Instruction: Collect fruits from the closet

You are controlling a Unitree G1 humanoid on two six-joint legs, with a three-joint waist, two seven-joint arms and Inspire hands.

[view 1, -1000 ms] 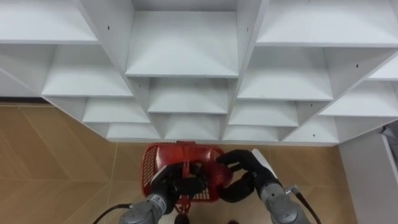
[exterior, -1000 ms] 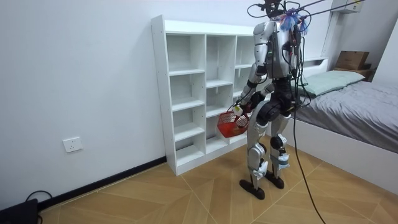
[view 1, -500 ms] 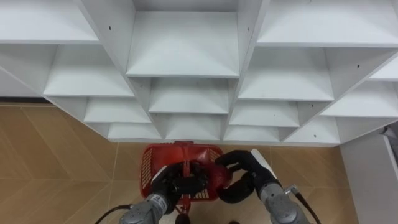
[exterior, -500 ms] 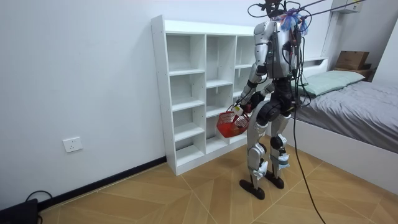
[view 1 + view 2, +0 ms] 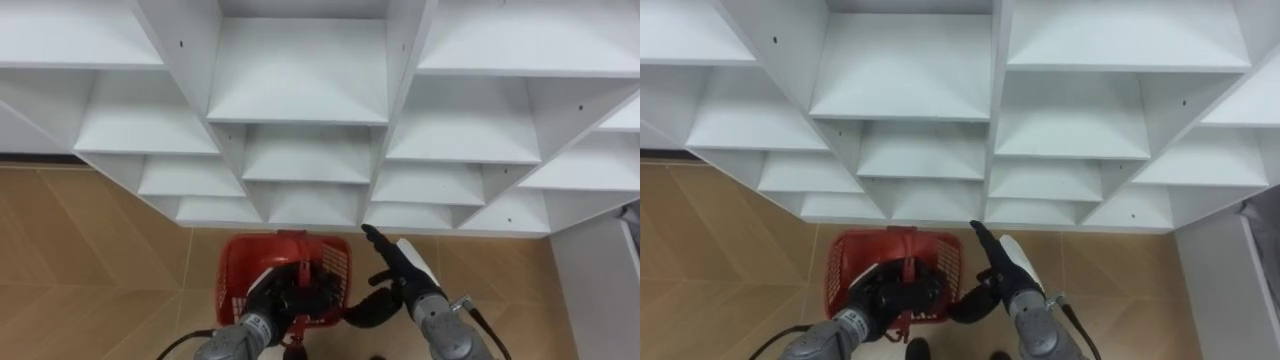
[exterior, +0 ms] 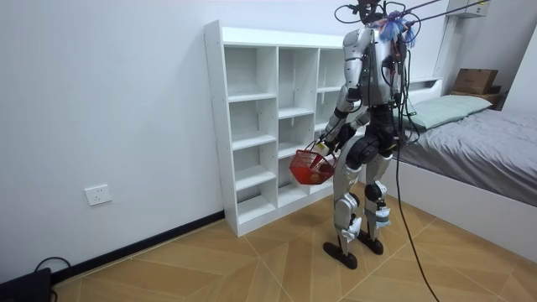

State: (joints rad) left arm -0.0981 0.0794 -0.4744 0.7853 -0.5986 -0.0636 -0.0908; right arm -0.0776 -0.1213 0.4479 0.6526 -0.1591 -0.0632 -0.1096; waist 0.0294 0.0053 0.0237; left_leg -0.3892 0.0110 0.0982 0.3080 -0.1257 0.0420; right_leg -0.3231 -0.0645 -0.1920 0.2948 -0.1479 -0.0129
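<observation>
Gripping basket handle w/ my left hand, fingers curled, 6 o'clock below closet. My right hand at basket's 3 o'clock, fingers straight, holding nothing. Can't tell re fruit inside.

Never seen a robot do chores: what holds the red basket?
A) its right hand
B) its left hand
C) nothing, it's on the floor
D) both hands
B: the left hand has its fingers curled round the handle of the red basket; the right hand is open beside it.
</observation>
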